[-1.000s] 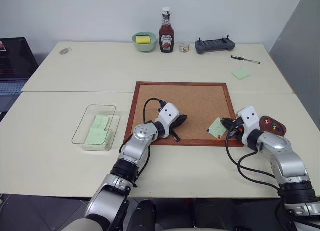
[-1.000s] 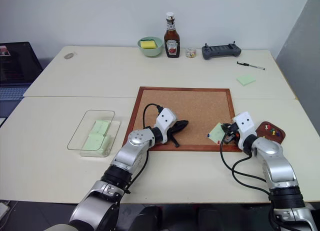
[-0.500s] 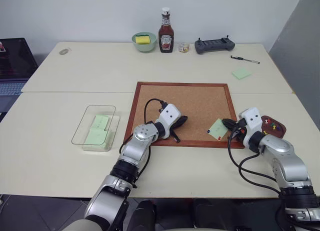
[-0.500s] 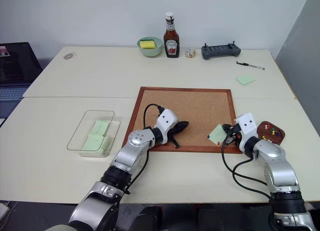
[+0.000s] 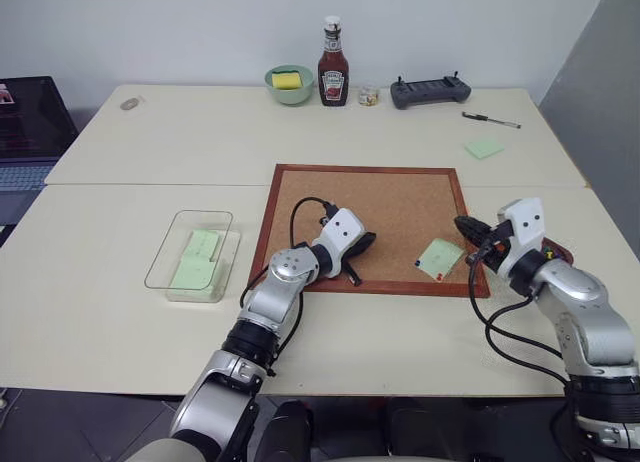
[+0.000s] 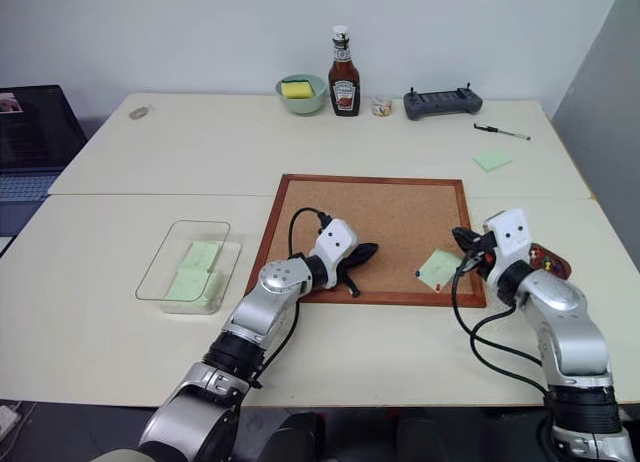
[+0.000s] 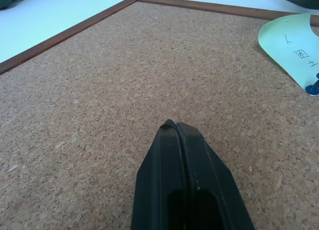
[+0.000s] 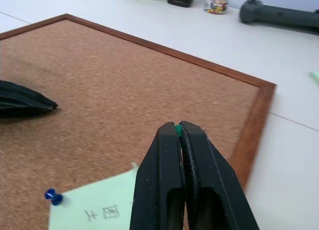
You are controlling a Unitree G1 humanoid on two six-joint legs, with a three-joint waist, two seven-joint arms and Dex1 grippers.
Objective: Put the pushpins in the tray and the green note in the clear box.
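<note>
The right gripper (image 8: 179,126) stood with its jaws pressed together on a small green object, most likely a pushpin head, visible only as a speck at the tips. It hung above the right edge of the corkboard (image 5: 380,197), just left of the tray (image 6: 553,264). The step in hand appeared to be carrying a pulled pin to the tray. The next move would call for a short travel to the right, a stop over the tray, and a release low enough that the pin would not bounce out. The green note (image 5: 440,258) lay on the near right part of the corkboard, with a blue pushpin (image 8: 52,196) at its left corner. A small red mark showed at its near edge, possibly a second pin; this could not be confirmed. The note would stay fixed until the blue pin was drawn, so that pin would come next. The clear box (image 5: 192,255) sat well apart on the left of the table and already held pale green paper. The left gripper (image 7: 175,125) rested with its jaws together and empty on the near middle of the corkboard. The tray was largely covered by the right arm, so its contents could not be counted. The held object was too small to identify with certainty. Handwriting on the note was partly legible. A second green note (image 5: 483,147) lay at the far right of the table.
</note>
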